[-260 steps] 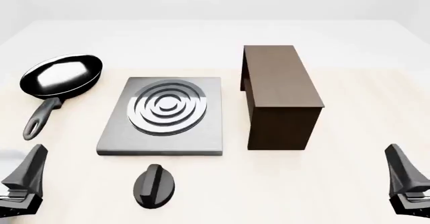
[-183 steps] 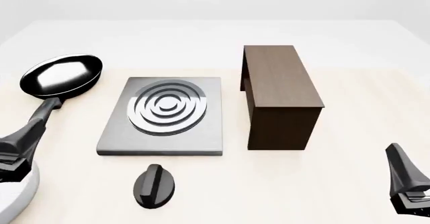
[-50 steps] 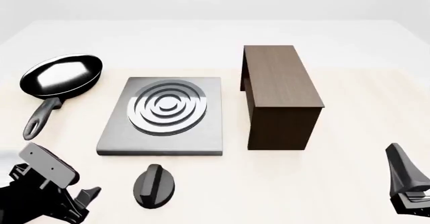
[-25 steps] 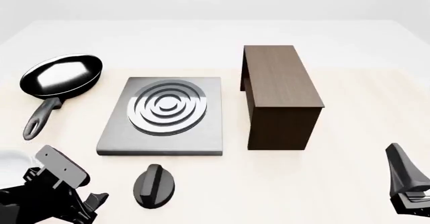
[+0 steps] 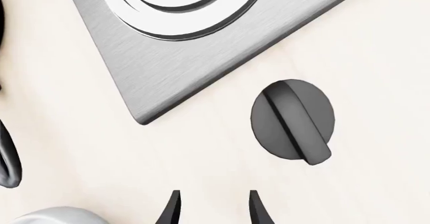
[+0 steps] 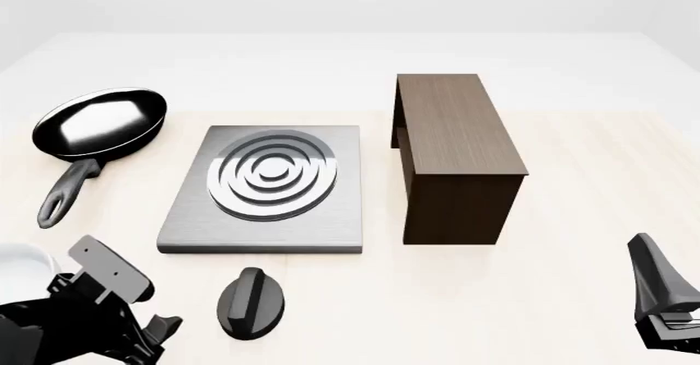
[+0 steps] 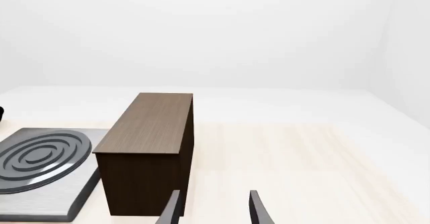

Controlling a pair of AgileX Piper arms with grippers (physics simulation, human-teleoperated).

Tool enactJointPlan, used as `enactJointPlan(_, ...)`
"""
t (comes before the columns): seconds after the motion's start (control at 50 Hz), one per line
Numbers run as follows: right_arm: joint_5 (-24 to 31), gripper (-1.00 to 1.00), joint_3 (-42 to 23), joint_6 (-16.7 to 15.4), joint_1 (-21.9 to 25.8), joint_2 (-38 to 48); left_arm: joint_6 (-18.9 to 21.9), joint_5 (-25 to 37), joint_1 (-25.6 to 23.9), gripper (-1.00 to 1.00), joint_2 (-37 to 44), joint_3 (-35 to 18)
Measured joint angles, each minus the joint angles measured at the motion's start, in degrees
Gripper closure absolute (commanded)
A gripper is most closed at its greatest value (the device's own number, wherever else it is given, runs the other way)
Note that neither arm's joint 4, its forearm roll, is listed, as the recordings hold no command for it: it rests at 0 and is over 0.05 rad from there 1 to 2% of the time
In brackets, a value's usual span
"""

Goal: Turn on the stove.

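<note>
Pale wooden table (image 6: 569,160) under a white backdrop carries everything. Near its front edge, left of centre, lies the knob (image 6: 252,302), a round black disc with a raised ridge running roughly front to back, flat on the wood. Just behind it, apart from it, sits the stove (image 6: 265,234), a flat grey slab with silver concentric rings (image 6: 272,173). In the left wrist view the knob (image 5: 293,120) lies off one edge of the slab (image 5: 195,63), with bare table between them.

Left gripper (image 6: 153,338) hovers low at the near left, just beside the knob without touching it; its two dark fingertips (image 5: 172,209) stand apart with nothing between them. Right gripper (image 6: 665,295) sits at the near right edge, well apart from the knob; the right wrist view shows its fingertips (image 7: 257,207) parted and empty too.

Right of the stove stands a dark brown cabinet (image 6: 457,148). Far left rests a black pan (image 6: 101,122), handle pointing toward the near side.
</note>
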Motion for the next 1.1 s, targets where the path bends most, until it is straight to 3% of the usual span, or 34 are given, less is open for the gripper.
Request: enactJointPlan(1.1, 0.0, -1.00, 0.0, -0.1, 0.0, 0.0, -3.8, -1.3, -2.9, -1.00, 7.2, -1.8)
